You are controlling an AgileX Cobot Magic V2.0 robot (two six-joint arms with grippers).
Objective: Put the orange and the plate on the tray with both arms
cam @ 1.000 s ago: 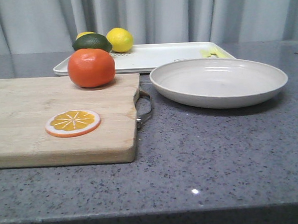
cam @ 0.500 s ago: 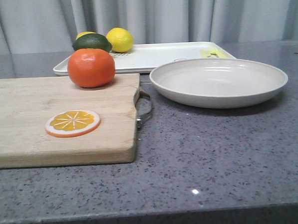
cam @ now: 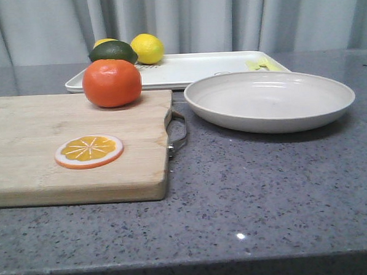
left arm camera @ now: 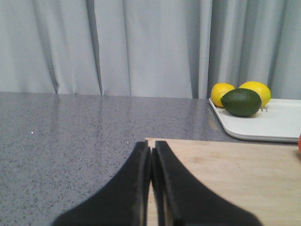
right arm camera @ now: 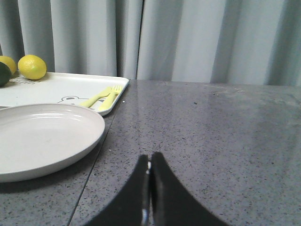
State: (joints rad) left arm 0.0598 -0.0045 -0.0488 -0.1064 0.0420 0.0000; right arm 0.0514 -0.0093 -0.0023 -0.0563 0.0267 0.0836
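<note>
Orange [left arm camera: 299, 143] mostly cut off.

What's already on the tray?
On the tray: two lemons, a dark green avocado and yellow-green cutlery. The orange hides part of its near-left rim.

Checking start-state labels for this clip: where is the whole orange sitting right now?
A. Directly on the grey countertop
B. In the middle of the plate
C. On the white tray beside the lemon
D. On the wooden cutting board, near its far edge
D: in the front view the orange rests on the wooden cutting board near its far edge, behind the orange slice, while the plate holds nothing.
</note>
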